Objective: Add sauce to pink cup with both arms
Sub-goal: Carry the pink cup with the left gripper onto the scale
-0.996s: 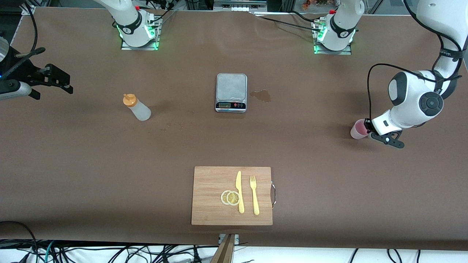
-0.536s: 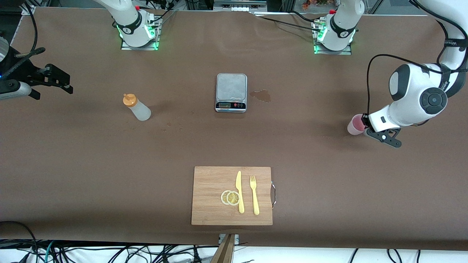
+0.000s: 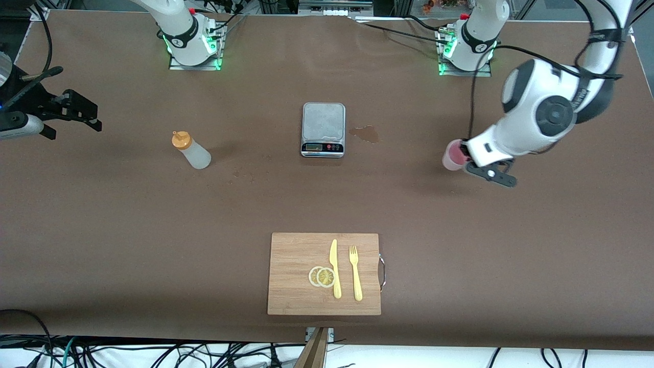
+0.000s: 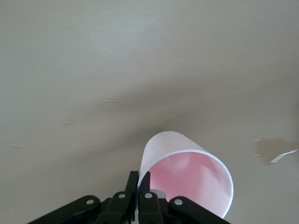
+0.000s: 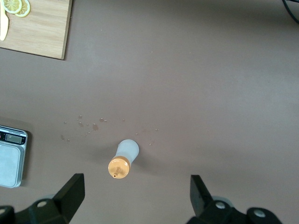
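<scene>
My left gripper (image 3: 469, 159) is shut on the rim of the pink cup (image 3: 452, 155) and carries it above the table between the scale and the left arm's end. In the left wrist view the fingers (image 4: 133, 183) pinch the wall of the cup (image 4: 187, 177), one inside and one outside; it looks empty. The sauce bottle (image 3: 190, 150), whitish with an orange cap, stands on the table toward the right arm's end. It also shows in the right wrist view (image 5: 123, 159). My right gripper (image 3: 76, 113) is open, up in the air at the right arm's end of the table, apart from the bottle.
A grey kitchen scale (image 3: 323, 129) sits mid-table with a small wet stain (image 3: 365, 133) beside it. A wooden cutting board (image 3: 324, 273) with a yellow knife, fork and lemon slices lies near the front camera's edge.
My left gripper has lifted the pink cup and carried it toward the scale and the middle of the table. The right arm and the bottle have not moved.
</scene>
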Controlling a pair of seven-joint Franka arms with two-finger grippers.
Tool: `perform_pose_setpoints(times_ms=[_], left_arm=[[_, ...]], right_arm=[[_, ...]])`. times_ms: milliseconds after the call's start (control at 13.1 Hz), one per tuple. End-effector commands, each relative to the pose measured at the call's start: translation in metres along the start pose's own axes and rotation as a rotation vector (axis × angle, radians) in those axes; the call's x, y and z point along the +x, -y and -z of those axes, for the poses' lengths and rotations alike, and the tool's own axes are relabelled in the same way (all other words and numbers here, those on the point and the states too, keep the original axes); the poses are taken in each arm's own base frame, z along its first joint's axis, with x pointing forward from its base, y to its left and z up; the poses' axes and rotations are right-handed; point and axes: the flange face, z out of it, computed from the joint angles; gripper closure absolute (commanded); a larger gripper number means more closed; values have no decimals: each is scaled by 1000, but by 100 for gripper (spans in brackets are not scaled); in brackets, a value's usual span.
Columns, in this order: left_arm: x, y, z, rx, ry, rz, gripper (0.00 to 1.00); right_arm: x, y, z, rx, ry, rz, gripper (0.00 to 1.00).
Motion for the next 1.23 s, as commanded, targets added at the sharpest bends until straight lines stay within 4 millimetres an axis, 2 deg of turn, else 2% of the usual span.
perform_pose_setpoints(times_ms=[0,230,460,536,919,1072,1149], left_arm=[[-9,-80,12,-34,0,130,100],[-28,-187,9,-87,-9,225,100],[-49,-278,-19,-139,-27,277,100],[-53,-298,-31,-155,-32,291,100],[-50,-334,-101,-107,-47,316,100],[-42,-338,-103,-106,-64,340,100],[-48,-345,-111,-90,-64,323,100]], right_arm=[[2,-1,6,6,-11,5,0],[2,-1,6,4,-12,5,0],[2,-2,6,4,-13,4,0],[2,-1,6,4,-12,5,0],[2,-2,6,4,-13,4,0],[2,-2,6,4,-13,4,0],[2,-2,6,4,-13,4,0]])
